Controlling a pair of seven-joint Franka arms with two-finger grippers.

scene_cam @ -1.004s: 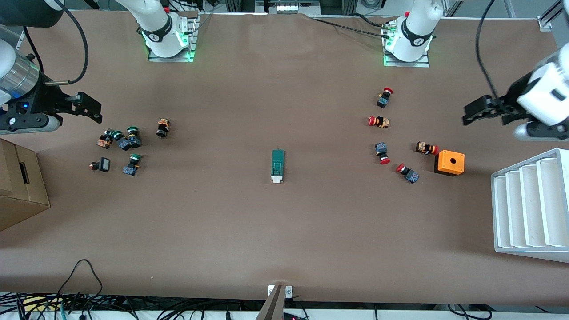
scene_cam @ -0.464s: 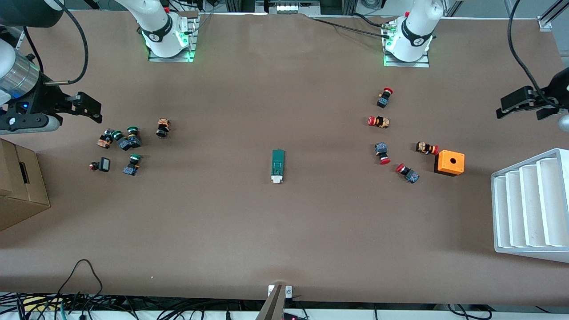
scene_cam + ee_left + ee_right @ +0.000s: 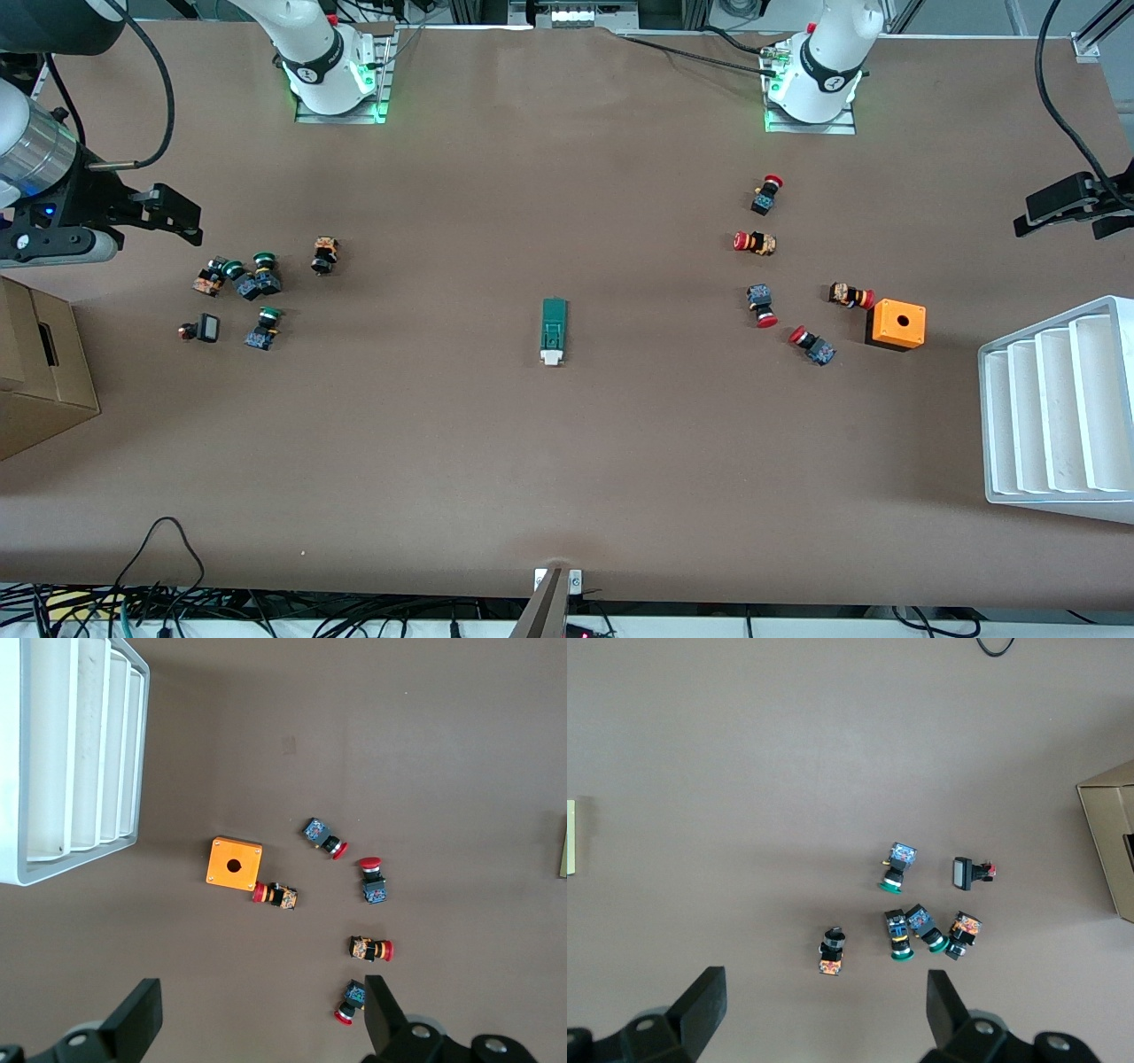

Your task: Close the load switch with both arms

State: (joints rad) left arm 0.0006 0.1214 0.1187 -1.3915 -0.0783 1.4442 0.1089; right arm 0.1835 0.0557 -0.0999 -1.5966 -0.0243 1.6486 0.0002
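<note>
The load switch (image 3: 553, 331) lies mid-worktop, closed or not unclear, while the left claw (image 3: 257, 1028) and right claw (image 3: 824, 1014) hover wide open, holding nothing.

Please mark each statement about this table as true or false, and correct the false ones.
1. The load switch lies alone at mid-table. True.
2. The left gripper holds a red push button. False: its fingers are apart, holding nothing.
3. The orange box has a round hole on top. True.
4. The green push buttons lie toward the left arm's end. False: they lie toward the right arm's end.
5. The right gripper is open. True.
</note>
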